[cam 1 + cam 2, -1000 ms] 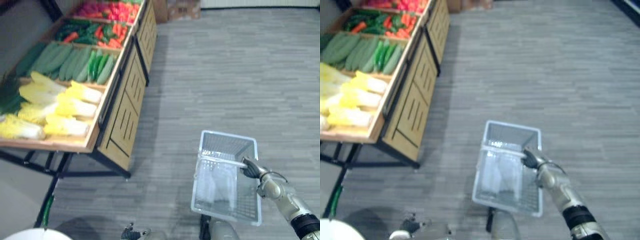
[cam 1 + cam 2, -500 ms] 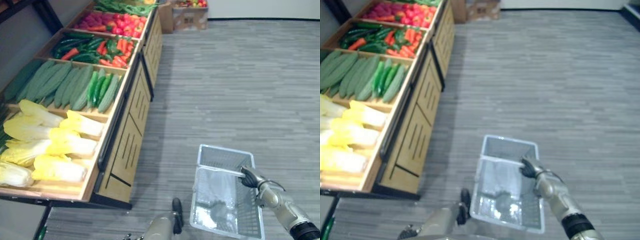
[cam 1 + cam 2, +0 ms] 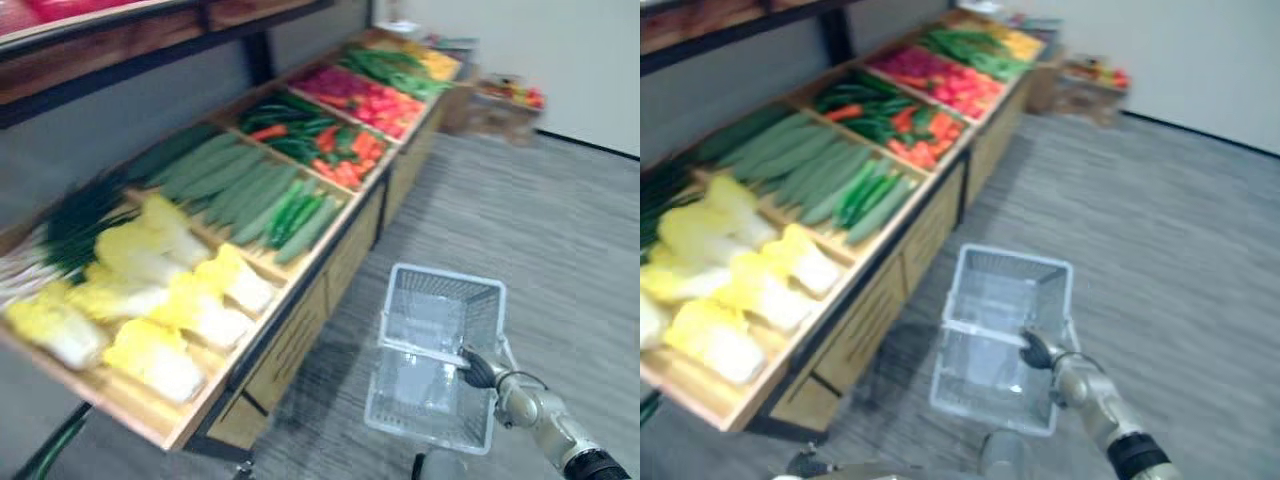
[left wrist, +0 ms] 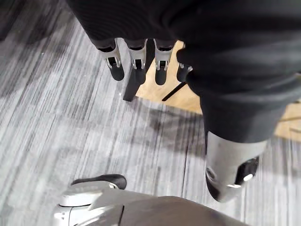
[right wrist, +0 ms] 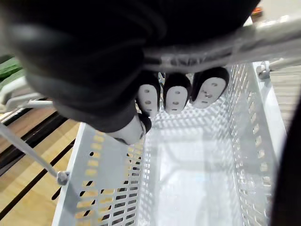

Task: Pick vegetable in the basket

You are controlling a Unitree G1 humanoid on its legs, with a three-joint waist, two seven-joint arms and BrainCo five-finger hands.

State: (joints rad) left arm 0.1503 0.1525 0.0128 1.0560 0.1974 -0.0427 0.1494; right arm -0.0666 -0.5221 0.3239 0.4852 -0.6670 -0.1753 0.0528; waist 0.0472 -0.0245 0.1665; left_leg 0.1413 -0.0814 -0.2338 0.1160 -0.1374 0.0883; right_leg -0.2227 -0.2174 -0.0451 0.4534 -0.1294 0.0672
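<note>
A white plastic basket (image 3: pixel 436 300) hangs over the grey floor, nothing inside it. My right hand (image 3: pixel 478 369) is shut on the basket's handle (image 5: pixel 225 44), fingers curled over the bar. To the basket's left a wooden produce stand (image 3: pixel 300 310) holds yellow napa cabbages (image 3: pixel 170 300), green cucumbers (image 3: pixel 295 205), long pale-green gourds (image 3: pixel 215 170) and red and green peppers (image 3: pixel 320 135). My left hand (image 4: pixel 138 59) hangs low over the floor by the stand's base, fingers straight, holding nothing.
More bins of red (image 3: pixel 370 95) and green produce (image 3: pixel 395 68) run along the stand's far end. A box of produce (image 3: pixel 505 100) sits on the floor by the back wall. Open grey floor (image 3: pixel 560 220) lies right of the basket.
The camera has swung up and toward the stand, so the shelf now spans the left of the view. The basket still hangs from my right hand.
</note>
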